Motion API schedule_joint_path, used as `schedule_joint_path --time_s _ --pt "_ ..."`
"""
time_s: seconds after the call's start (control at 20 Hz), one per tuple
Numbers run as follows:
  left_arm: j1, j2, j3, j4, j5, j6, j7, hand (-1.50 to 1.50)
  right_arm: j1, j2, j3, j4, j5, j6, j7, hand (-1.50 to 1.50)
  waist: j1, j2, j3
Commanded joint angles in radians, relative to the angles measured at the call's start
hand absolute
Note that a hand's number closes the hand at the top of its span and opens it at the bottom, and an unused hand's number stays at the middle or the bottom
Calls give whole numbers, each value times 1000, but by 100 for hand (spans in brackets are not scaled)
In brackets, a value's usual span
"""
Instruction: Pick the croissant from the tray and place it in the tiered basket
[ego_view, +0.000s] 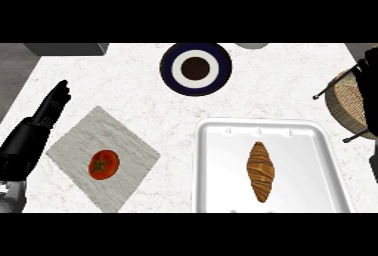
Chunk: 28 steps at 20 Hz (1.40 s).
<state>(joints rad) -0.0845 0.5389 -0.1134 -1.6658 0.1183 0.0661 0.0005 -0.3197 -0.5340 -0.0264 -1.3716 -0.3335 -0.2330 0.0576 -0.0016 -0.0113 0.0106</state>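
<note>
Croissant (260, 171) is lying untouched in the tray (214, 165).
Its long axis is pointing away from the robot; the open left hand (52, 107) is resting far left, the tiered basket (348, 100) is waiting right.

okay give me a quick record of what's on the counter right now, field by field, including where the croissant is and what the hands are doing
croissant: lying lengthwise in the white tray, untouched
tiered basket: at the right edge, partly cut off
tomato: on the grey marble board, left of the tray
plate: dark blue and white rings, behind the tray
left hand: open, fingers straight, at the left edge, holding nothing
right hand: partly in view at the right edge
task state: croissant not yet picked
</note>
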Motion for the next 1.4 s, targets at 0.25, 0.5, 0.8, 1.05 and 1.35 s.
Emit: schedule_joint_path --time_s 0.25,0.5,0.8,1.05,1.35 --pt "14 -49 75 100 -117 180 72 0 295 279 28 -309 11 -257 -73 150 -44 1 -11" --pt "69 -78 60 93 -78 165 80 0 503 284 -54 -132 177 -584 17 -150 -74 2 -16" --pt "-27 -104 45 176 -109 164 74 0 763 241 180 -516 400 -696 200 -150 -43 10 -17" --pt "-14 -102 18 125 -115 149 101 0 846 21 288 -569 490 -511 428 -150 0 17 -20" --pt "-55 -120 12 164 -125 145 83 0 756 -191 275 -774 549 -341 845 -150 26 23 -19"
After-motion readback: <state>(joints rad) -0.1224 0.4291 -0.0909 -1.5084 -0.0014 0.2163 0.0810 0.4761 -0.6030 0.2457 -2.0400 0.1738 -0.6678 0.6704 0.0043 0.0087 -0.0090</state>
